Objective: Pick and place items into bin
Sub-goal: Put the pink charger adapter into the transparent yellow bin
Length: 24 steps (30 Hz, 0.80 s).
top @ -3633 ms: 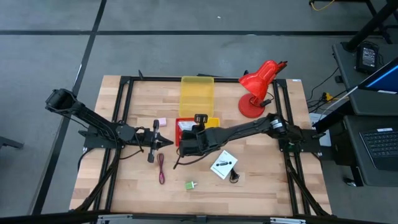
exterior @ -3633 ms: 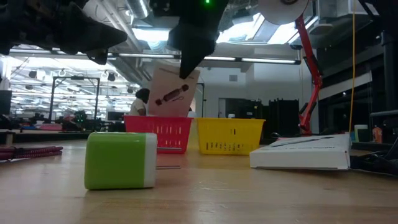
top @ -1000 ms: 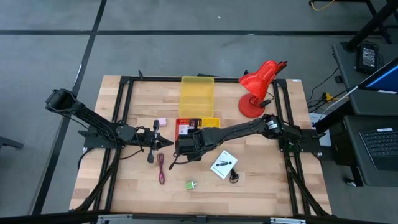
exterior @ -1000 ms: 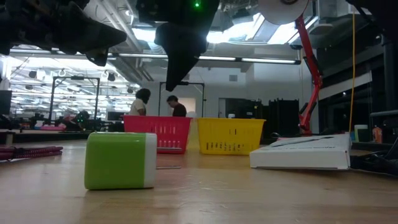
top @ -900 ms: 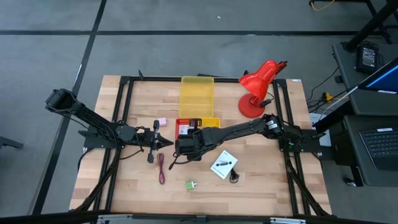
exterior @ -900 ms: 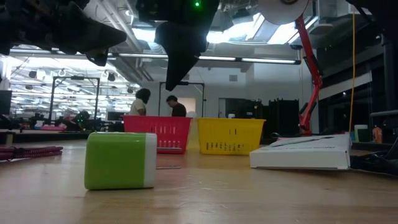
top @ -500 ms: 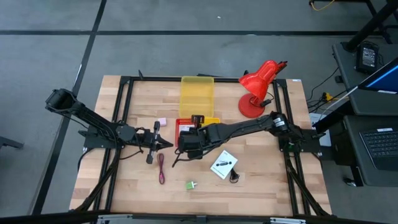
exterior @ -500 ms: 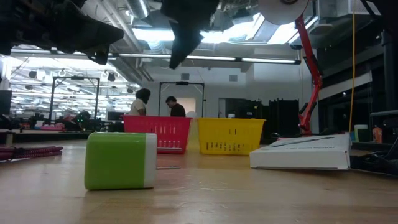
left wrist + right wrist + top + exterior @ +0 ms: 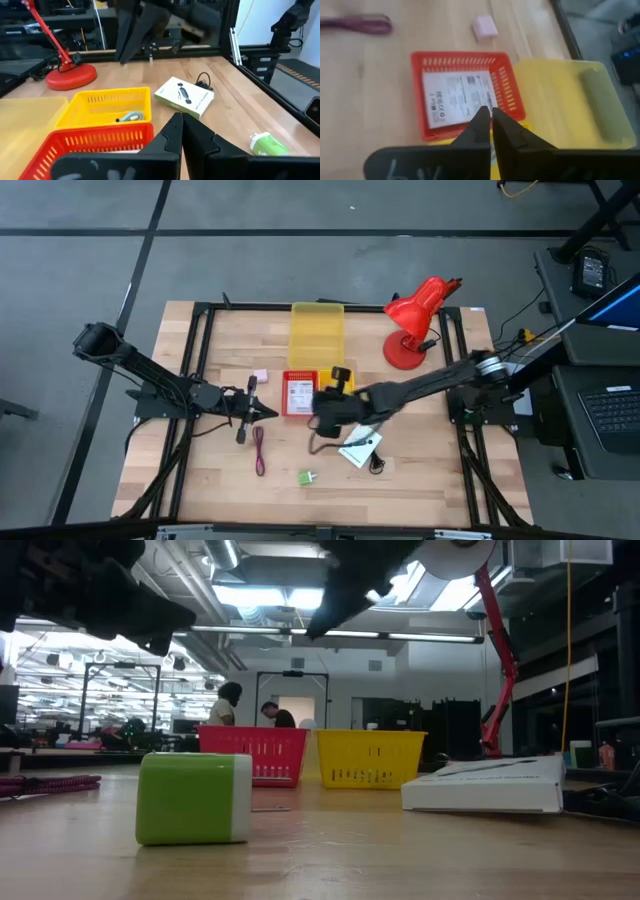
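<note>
A white printed packet [image 9: 299,395] [image 9: 457,97] lies flat in the red bin [image 9: 300,373] [image 9: 460,59]. A second packet [image 9: 360,446] [image 9: 184,96] rests on the table beside the black cable [image 9: 378,464]. Also on the wood are the green block [image 9: 306,477] [image 9: 192,797], the dark red cable [image 9: 258,450] [image 9: 355,23] and the pink cube [image 9: 260,375] [image 9: 485,26]. My right gripper [image 9: 318,412] [image 9: 487,112] hangs shut and empty above the table, just right of the red bin. My left gripper [image 9: 268,412] [image 9: 179,117] waits shut, left of the bin.
A small yellow basket [image 9: 107,97] adjoins the red bin on its right, with a greyish thing inside. A large yellow tray [image 9: 317,332] sits toward the far edge, and the red desk lamp [image 9: 415,320] stands at far right. A black frame borders the table.
My right gripper has risen and drawn back from above the red bin toward the table's right. The packet it held a few seconds ago now lies in the red bin. My left arm has kept still.
</note>
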Each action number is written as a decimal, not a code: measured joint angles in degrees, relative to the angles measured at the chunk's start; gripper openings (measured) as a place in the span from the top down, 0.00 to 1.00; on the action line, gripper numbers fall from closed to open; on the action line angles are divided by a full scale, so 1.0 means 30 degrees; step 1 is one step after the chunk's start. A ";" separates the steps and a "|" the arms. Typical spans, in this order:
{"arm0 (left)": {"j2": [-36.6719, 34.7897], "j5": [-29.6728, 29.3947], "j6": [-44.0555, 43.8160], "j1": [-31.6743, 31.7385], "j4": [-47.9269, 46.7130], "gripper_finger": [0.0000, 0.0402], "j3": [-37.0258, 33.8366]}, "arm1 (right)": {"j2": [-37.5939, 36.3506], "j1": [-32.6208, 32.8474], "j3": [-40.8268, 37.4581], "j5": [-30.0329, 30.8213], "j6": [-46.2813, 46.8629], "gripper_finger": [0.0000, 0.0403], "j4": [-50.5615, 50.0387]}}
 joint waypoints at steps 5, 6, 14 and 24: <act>0.0000 -0.1368 -0.0033 0.0005 -0.0070 0.99 0.0003 | -0.3762 -0.0038 -0.5904 0.0024 -0.0987 1.00 0.6400; 0.0000 -0.1571 -0.0148 0.0017 -0.0230 0.99 0.0004 | -0.4334 -0.0053 -0.7072 0.0042 -0.1387 1.00 0.8146; 0.0226 -0.2659 -0.0717 0.0926 -0.7389 0.99 0.2754 | -0.5957 -0.0195 -1.5251 -0.0750 -0.6110 0.99 2.4317; 0.1643 -0.2644 -0.0743 0.2625 -1.6222 0.99 0.7576 | -0.6228 -0.0280 -1.9321 -0.4153 -0.5797 1.00 2.9973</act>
